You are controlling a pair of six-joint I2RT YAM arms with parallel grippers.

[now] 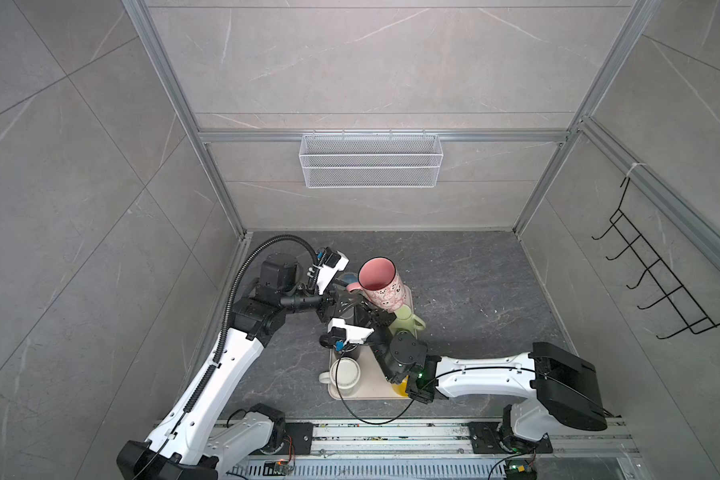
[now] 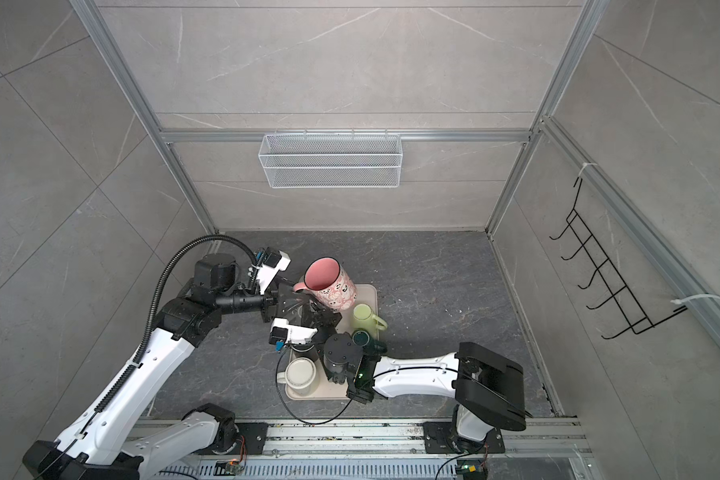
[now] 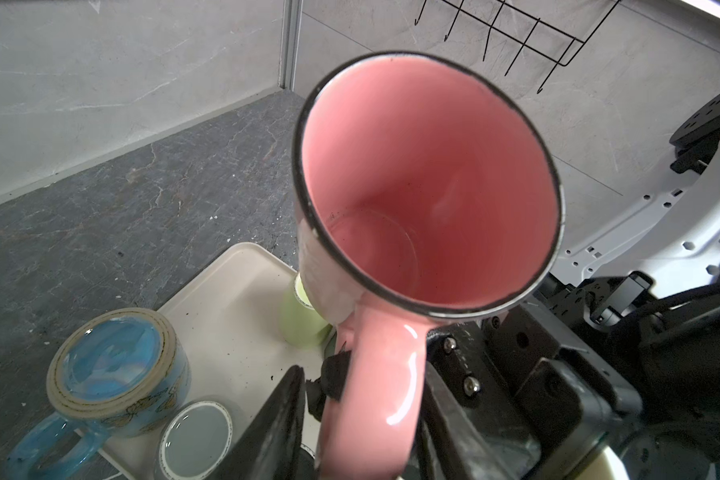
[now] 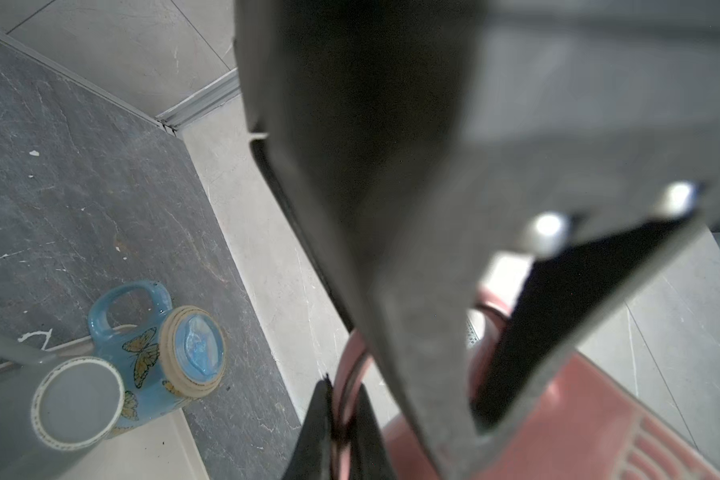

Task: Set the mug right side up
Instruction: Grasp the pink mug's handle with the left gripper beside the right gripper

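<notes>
Inside grey-tiled walls (image 1: 350, 62), on a dark stone worktop (image 1: 474, 282), we note the mug (image 1: 385, 291) aloft over the tray (image 1: 375, 388). Mouth up, long axis near upright, handle toward the left arm. Right gripper (image 4: 344, 395) clamped low on it. Left gripper (image 3: 362, 368) straddles the handle; we cannot tell whether it grips.

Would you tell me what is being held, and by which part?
The pink mug, by its handle: the right gripper pinches it; the left gripper's jaws straddle it.
</notes>
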